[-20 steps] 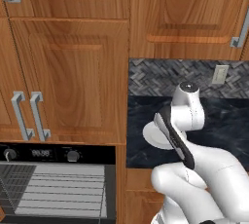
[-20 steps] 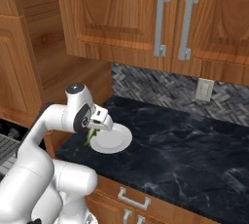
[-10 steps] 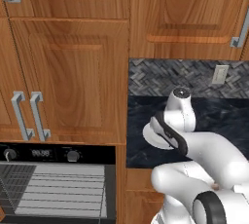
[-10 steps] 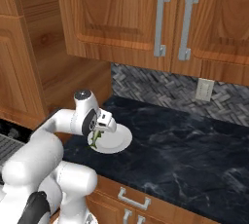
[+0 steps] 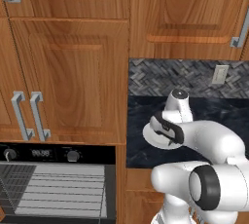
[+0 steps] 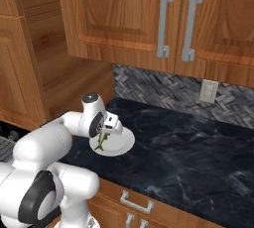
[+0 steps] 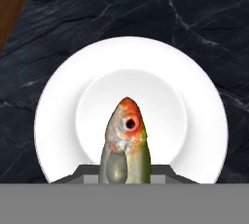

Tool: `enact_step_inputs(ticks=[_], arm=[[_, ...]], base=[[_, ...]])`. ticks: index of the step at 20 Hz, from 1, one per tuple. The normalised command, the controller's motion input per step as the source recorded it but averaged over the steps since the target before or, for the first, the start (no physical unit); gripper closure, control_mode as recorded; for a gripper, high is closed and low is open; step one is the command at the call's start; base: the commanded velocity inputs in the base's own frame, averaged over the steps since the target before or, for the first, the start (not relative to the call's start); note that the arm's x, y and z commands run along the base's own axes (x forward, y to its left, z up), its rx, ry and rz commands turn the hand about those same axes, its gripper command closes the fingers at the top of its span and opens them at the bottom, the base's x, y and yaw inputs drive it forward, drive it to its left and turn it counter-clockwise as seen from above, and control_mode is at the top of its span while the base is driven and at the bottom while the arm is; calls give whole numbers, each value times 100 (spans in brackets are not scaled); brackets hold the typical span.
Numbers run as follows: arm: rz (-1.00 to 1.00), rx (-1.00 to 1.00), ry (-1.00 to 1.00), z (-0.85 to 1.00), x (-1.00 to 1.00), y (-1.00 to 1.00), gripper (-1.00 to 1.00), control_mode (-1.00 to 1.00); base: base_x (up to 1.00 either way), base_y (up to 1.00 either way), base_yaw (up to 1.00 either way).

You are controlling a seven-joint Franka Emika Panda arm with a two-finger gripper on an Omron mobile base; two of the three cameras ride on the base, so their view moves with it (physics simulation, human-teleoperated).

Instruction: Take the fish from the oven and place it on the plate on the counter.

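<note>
A: Step?

B: Placing. My gripper (image 6: 102, 134) is partly closed on the fish (image 7: 124, 140), which is held roughly level right over the middle of the plate (image 7: 58, 116) on the counter (image 6: 188, 147).

A: Touching the plate?

B: Can't tell, looks just above it.

A: Next?

B: I'd judge lower a little, open the jaws, lift clear. Oven (image 5: 58, 184) part looks done.

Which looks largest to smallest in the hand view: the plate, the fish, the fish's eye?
1. Plate, spanning most of the view's width.
2. Fish, though it hangs nearer the camera than the plate, so it looks bigger than it is.
3. Fish's eye, a small ring on its head.
</note>
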Motion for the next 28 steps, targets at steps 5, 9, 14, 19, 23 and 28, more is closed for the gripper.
enact_step_inputs(ticks=[5, 9, 14, 19, 23, 28], arm=[[0, 0, 0, -1, 23, -12, 100, -100], [0, 0, 0, 0, 10, -9, 100, -100], [0, 0, 0, 0, 0, -2, 100, -100], [0, 0, 0, 0, 0, 0, -100, -100], [0, 0, 0, 0, 0, 0, -100, -100], [0, 0, 0, 0, -1, 0, -100, -100]], base=[[0, 0, 0], [0, 0, 0], [0, 0, 0], [0, 0, 0], [0, 0, 0], [0, 0, 0]])
